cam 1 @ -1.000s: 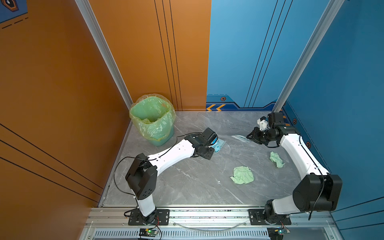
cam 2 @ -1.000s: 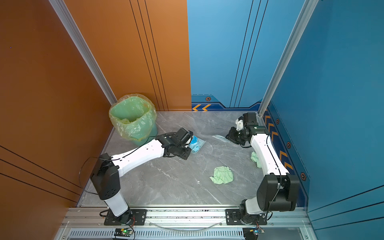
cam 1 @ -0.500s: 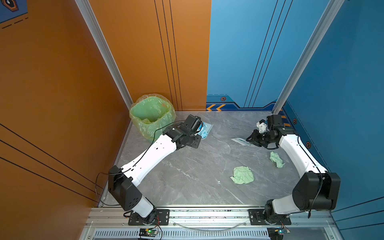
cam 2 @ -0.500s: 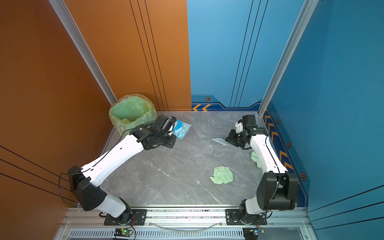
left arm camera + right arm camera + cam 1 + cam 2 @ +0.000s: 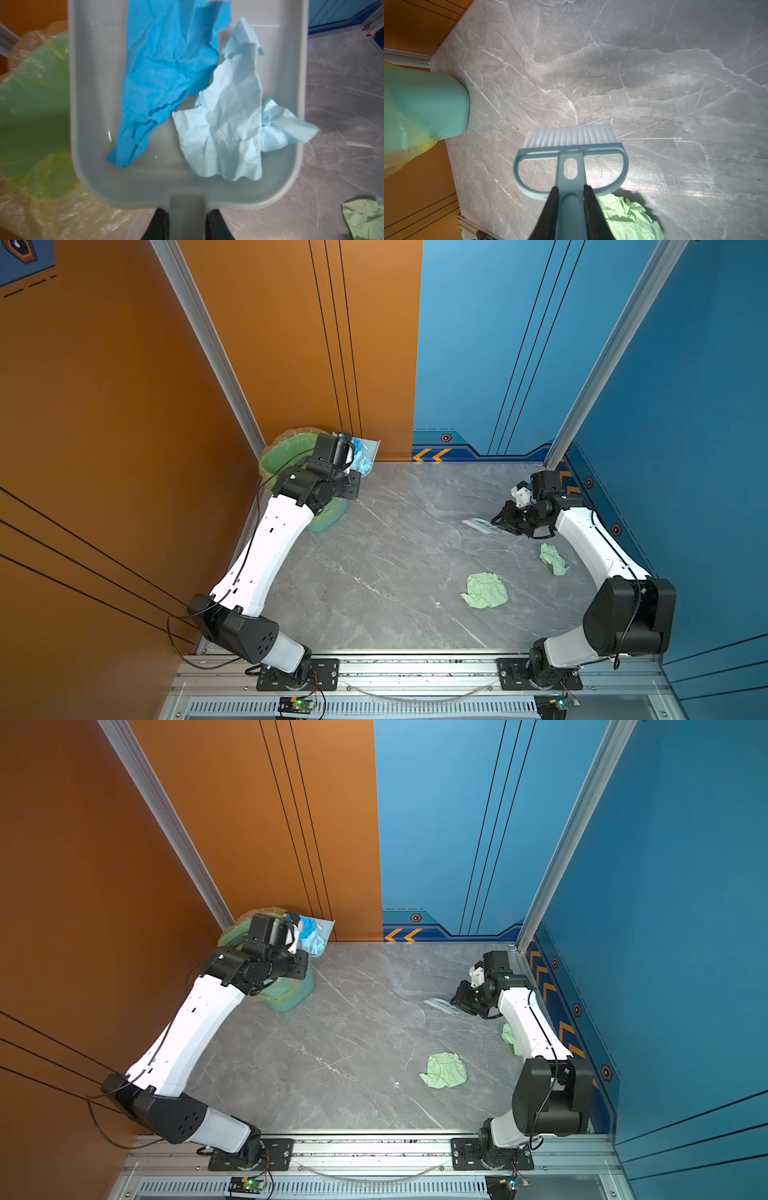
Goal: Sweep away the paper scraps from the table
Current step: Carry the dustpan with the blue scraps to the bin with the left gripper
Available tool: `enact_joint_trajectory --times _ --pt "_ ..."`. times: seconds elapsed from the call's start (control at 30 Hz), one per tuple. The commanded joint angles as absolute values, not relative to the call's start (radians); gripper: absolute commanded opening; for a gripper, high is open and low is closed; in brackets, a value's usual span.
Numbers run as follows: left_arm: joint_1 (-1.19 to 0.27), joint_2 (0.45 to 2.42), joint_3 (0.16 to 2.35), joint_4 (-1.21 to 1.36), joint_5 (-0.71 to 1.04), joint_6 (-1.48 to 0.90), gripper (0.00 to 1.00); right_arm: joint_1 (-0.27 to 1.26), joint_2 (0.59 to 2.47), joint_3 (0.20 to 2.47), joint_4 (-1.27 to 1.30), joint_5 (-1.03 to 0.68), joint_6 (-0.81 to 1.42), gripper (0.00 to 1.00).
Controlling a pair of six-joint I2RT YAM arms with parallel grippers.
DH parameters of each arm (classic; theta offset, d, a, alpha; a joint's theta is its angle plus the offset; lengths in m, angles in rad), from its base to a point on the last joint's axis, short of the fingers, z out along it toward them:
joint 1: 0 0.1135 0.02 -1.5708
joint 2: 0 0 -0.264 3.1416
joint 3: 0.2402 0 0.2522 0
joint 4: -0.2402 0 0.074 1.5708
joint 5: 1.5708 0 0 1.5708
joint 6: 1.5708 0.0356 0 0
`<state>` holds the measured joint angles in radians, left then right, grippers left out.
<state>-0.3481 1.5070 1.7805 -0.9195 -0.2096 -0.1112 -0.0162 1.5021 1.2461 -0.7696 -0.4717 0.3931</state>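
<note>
Your left tool (image 5: 186, 224), clamped on the dustpan (image 5: 93, 104) handle, has swung from mid-desk (image 5: 374, 551) to beside the bin (image 5: 286, 452) at upper left (blue scraps (image 5: 166, 72) look ready for tipping). Your right tool (image 5: 571, 188) is closed on the brush (image 5: 570, 137). Two green scraps (image 5: 485, 591) are left at lower right.

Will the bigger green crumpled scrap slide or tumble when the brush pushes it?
Probably light: the green scrap is thin crumpled paper, so the brush should shift it easily. On the glossy marble table it may skid or tumble rather than track straight. Loose folds could flatten under bristles.
</note>
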Motion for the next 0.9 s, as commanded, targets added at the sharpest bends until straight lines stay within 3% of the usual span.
enact_joint_trajectory --times 0.0,0.33,0.87 --pt "-0.295 1.515 1.847 -0.951 -0.235 -0.059 0.0 -0.02 1.509 1.233 -0.76 -0.482 0.394 0.0" --pt "-0.172 1.574 1.94 -0.953 -0.292 0.015 0.0 -0.014 1.513 1.244 -0.759 -0.482 0.408 0.0" --pt "-0.14 1.641 1.973 -1.023 -0.544 0.195 0.0 0.007 1.517 1.241 -0.757 -0.479 0.414 0.0"
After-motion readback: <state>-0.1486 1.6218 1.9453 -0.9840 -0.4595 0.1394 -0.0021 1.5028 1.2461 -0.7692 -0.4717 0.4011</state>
